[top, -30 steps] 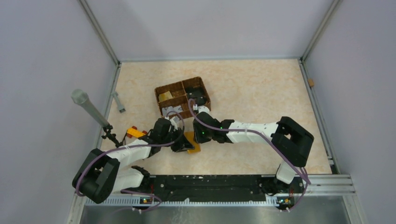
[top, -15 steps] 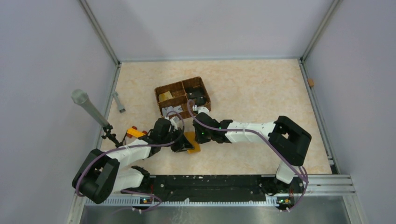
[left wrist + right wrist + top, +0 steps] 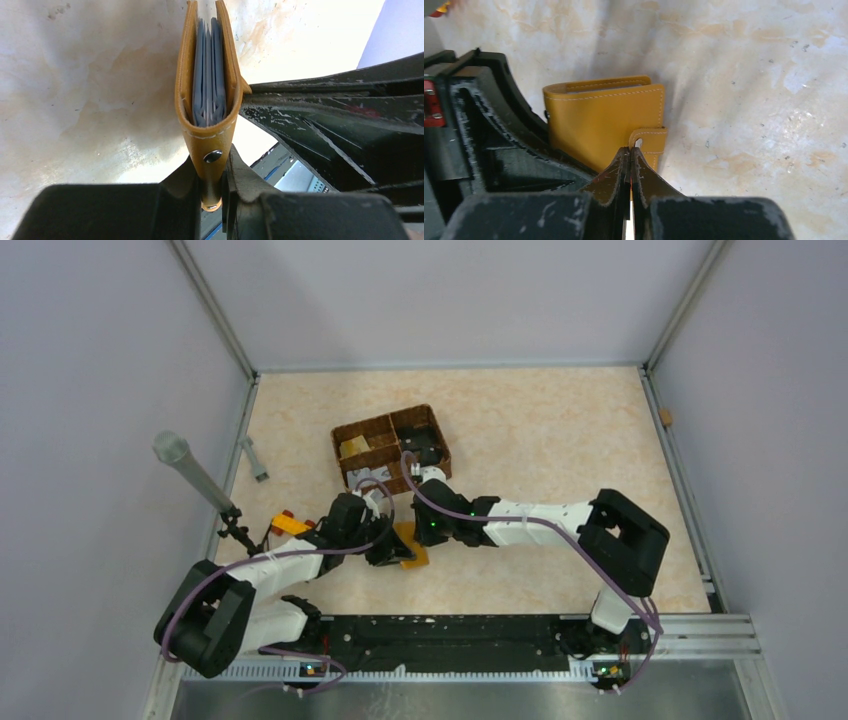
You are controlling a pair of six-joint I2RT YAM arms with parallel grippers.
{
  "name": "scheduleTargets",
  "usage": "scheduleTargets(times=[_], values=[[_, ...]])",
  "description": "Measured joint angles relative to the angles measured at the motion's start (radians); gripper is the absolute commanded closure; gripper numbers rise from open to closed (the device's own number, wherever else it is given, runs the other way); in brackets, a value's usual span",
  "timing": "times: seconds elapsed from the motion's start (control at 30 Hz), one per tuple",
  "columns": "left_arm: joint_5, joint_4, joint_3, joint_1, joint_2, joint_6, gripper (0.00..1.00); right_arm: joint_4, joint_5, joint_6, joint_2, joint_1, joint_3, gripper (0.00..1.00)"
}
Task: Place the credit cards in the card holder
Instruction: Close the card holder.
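The mustard-orange card holder stands on edge between the two arms. My left gripper is shut on its folded end, just below the dark stud. Thin grey card edges show inside it. In the right wrist view the card holder looks folded shut. My right gripper is shut, its tips pinching the edge of the snap tab. In the top view the left gripper and right gripper meet at the holder. No loose card shows on the table.
A brown woven basket sits behind the grippers with a pale yellowish piece and dark items in its compartments. An orange-and-red toy block lies left of the left arm. A grey pole stands at the left wall.
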State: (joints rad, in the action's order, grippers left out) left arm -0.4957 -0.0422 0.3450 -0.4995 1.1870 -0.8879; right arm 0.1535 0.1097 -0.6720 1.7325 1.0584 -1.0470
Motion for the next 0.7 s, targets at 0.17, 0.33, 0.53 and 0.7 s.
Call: scheduleTargets(times=[0.17,0.33,0.53,0.7], values=[[0.000,0.000,0.000,0.000,0.000,0.000,1.00,-0.029,-0.029,0.008,-0.011,0.000,0.008,1.00],[0.000,0.000,0.000,0.000,0.000,0.000,1.00,-0.029,-0.038,0.016,-0.011,0.000,0.011,1.00],[0.000,0.000,0.000,0.000,0.000,0.000,1.00,-0.001,-0.027,0.025,-0.014,0.000,0.013,1.00],[0.000,0.000,0.000,0.000,0.000,0.000,1.00,-0.001,-0.029,0.027,-0.031,0.000,0.013,1.00]])
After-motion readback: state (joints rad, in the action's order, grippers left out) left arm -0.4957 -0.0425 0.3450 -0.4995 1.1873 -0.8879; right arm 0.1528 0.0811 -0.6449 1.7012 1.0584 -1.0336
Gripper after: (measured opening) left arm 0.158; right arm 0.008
